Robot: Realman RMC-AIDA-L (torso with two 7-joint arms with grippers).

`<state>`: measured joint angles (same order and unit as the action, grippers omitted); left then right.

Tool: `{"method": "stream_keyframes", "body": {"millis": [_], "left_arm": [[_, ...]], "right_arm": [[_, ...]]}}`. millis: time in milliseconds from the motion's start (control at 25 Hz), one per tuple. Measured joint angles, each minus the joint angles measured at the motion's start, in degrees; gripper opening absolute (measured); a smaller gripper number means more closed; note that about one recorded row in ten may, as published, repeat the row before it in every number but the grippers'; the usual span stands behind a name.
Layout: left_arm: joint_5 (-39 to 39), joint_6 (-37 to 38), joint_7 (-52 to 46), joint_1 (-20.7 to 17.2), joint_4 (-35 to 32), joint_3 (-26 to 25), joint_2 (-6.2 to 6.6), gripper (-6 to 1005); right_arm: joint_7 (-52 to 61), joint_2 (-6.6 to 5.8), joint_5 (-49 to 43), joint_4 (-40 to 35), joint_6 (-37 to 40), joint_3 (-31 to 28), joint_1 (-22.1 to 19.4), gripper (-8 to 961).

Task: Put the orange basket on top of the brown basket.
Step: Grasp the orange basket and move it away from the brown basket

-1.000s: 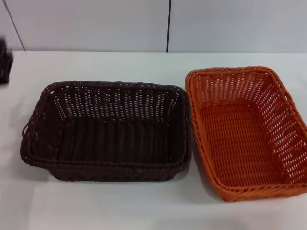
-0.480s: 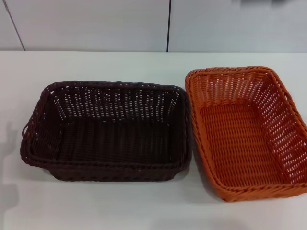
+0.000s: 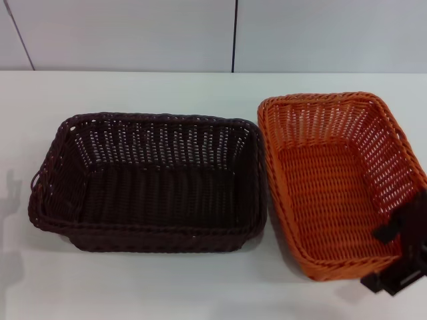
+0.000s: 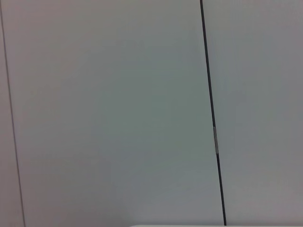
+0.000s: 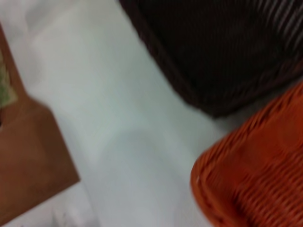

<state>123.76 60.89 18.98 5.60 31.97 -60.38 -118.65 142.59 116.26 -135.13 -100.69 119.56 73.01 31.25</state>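
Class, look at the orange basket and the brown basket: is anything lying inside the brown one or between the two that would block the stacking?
Nothing visible does. The brown basket is empty, and the orange basket sits right beside it. The right end effector is at the orange basket's near corner.

Soft, even light fills the head view; the brown basket [image 3: 150, 183] and orange basket [image 3: 340, 183] cast faint shadows on the white table [image 3: 133, 90]. The right wrist view is heavily blurred.
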Motion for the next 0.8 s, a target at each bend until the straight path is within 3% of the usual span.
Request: {"method": "stream_keyframes", "body": {"millis": [400,800], "left_arm": [[-0.2,-0.4,-0.2,0.6,-0.4,0.1,0.00,765],[-0.2,-0.5,-0.2,0.8,-0.5,0.3,0.00,765]], "right_arm": [[-4.5,1.80,-7.0,7.9,-0.5,0.8,1.4,816],[-5.2,1.93,-9.0,8.9,-2.1,0.6,2.8,816]]}}
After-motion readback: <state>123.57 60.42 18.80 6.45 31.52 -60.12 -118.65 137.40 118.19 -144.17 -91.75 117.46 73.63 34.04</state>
